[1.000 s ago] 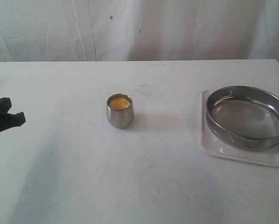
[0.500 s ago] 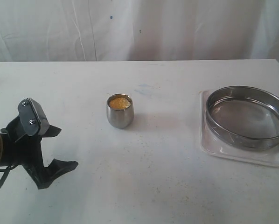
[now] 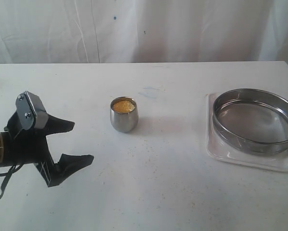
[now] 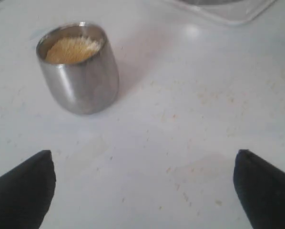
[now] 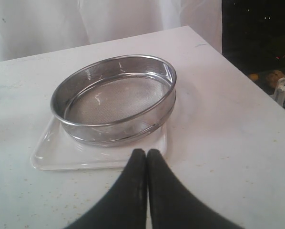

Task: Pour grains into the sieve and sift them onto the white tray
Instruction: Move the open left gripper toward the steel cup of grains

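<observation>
A small rounded steel cup [image 3: 124, 115] [image 4: 79, 71] stands mid-table, filled with golden-yellow grains [image 3: 123, 106] [image 4: 71, 49]. My left gripper [image 3: 81, 142] [image 4: 143, 162] is open, its black fingertips [image 4: 25, 183] wide apart, and hangs to the left of the cup with nothing between them. At the right the sieve [image 3: 255, 119] [image 5: 115, 98], a wide steel ring with grey mesh, rests on the white tray [image 3: 221, 151] [image 5: 56, 152]. My right gripper [image 5: 146, 153] is shut and empty, high above the table in front of the tray; the exterior view does not show it.
Loose grains speckle the white tabletop [image 3: 149, 183] between cup and tray. A white curtain [image 3: 144, 29] hangs behind the table. The table's right edge [image 5: 257, 90] lies close beyond the sieve, with dark space past it.
My left gripper has come in from the left edge and moved right toward the cup, sinking a little, with its fingers spread.
</observation>
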Action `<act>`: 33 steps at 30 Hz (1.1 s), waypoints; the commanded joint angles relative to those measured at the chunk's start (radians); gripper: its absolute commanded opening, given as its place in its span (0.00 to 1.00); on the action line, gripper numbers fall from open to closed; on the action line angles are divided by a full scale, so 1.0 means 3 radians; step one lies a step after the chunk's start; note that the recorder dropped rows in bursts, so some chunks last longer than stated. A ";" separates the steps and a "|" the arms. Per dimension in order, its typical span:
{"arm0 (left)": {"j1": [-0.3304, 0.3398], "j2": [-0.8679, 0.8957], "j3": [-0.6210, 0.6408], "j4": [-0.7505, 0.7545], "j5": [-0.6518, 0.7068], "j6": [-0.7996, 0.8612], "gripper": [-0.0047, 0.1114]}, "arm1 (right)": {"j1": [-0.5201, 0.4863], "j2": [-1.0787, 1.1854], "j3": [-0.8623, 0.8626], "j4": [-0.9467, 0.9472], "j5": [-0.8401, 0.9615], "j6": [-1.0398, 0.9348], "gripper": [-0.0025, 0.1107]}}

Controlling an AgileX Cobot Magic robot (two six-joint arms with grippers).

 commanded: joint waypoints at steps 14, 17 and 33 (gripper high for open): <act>-0.0010 0.0124 -0.0055 -0.0396 -0.0490 0.0786 0.94 | -0.0016 -0.0013 0.0006 -0.0026 -0.0006 -0.0001 0.02; -0.0010 0.0385 -0.0313 -0.0476 -0.0458 0.0927 0.94 | -0.0016 -0.0013 0.0006 -0.0026 -0.0006 -0.0001 0.02; -0.0010 0.1256 -0.1528 0.0871 -0.0304 -0.0389 0.94 | -0.0016 -0.0013 0.0006 -0.0026 -0.0006 -0.0001 0.02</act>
